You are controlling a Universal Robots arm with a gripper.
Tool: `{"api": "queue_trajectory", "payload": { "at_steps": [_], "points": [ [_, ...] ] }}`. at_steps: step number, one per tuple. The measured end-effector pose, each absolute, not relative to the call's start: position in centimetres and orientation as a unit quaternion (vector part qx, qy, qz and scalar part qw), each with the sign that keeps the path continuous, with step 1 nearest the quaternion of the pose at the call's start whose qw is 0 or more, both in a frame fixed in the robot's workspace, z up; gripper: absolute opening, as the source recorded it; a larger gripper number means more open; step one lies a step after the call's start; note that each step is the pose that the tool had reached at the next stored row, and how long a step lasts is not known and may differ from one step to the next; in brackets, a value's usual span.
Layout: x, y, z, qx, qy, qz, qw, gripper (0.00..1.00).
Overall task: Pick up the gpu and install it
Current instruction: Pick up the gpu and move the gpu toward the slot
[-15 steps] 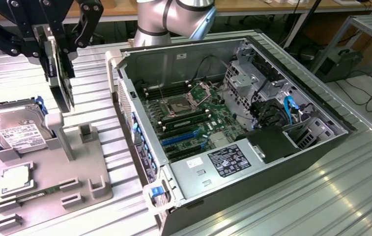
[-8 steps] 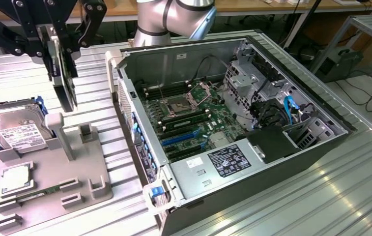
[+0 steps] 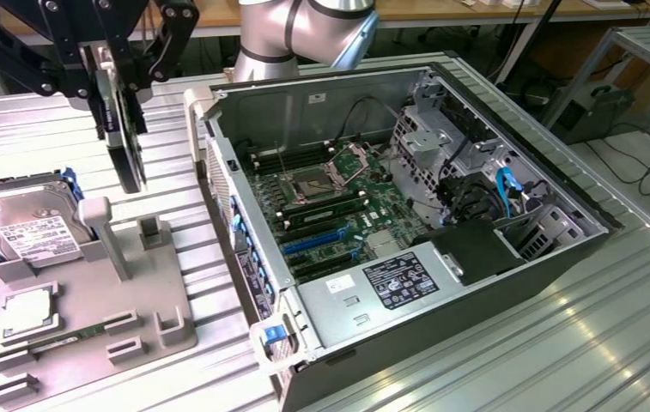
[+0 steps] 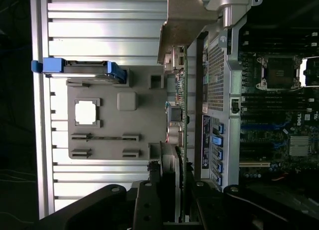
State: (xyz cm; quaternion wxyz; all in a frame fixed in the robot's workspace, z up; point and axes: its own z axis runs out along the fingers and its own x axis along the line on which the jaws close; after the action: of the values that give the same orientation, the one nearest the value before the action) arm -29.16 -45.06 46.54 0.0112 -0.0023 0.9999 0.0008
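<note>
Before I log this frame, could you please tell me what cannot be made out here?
Exterior view: the top of the thin dark rectangular card is hidden between the jaws of the black gripper.
Wrist view: that card shows edge-on, so its face is hidden.
Exterior view: the silver boxy hard drive has label print too small to read.

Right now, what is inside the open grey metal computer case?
A green motherboard with blue slots, a grey power supply with a black label, and blue cables. What lies under the power supply is covered.
</note>
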Motion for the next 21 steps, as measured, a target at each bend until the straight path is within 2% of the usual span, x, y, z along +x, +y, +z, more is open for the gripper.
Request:
{"api": "queue_trajectory", "payload": {
  "at_steps": [21],
  "points": [
    [-27.6, -45.1, 46.5, -0.002, 1.000, 0.001, 0.011, 0.28]
  ]
}}
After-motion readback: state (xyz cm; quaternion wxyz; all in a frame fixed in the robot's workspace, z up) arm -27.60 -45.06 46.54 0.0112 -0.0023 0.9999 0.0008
